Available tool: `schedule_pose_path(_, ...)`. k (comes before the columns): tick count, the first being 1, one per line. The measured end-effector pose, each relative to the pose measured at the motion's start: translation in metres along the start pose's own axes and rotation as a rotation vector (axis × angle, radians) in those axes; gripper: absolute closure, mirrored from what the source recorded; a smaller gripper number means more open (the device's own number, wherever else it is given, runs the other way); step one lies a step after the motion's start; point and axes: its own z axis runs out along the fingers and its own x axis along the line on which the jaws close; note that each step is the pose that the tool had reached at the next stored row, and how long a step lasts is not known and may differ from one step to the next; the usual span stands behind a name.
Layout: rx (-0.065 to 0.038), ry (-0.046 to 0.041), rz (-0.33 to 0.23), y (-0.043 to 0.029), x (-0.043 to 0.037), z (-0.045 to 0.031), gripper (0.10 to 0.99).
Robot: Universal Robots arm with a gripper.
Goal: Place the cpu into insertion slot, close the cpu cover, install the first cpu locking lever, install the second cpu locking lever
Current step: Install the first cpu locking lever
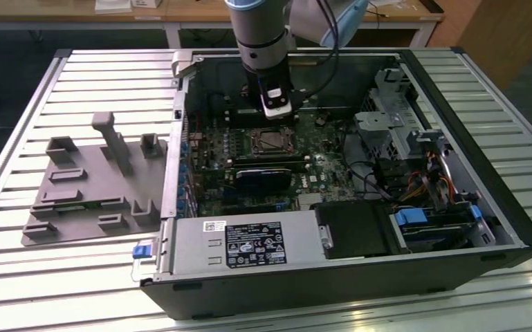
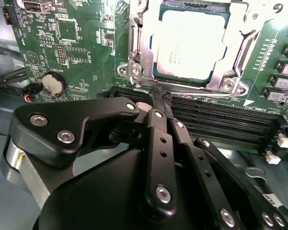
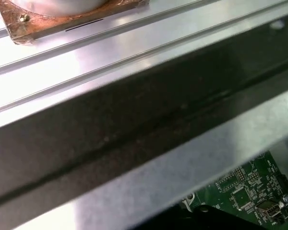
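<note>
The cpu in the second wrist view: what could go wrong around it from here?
1. The gripper, shut, sits right at the edge of the cpu cover; a slip could scrape the cpu or the motherboard.
2. The black memory slots lie just beside the gripper, so a sideways push may strike them.

The cpu [image 2: 192,40] lies flat with its silver top facing up, and the cover [image 2: 140,48] is folded down around it, framing the chip on the green board [image 2: 86,48]. The black gripper [image 2: 161,97] reaches in with its fingers [image 2: 156,139] pressed together, their tips at the cover's near edge, just above the long black memory slots [image 2: 230,122]. Whether the tips touch the metal there cannot be told, and a round coin battery [image 2: 54,82] sits on the board well apart from the cpu.
</note>
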Motion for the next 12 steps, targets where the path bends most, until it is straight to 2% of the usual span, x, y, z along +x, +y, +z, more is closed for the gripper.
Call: schedule_pose_path(12, 0.004, -0.0057, 0.026, -0.0009, 0.0004, 0.0033, 0.984)
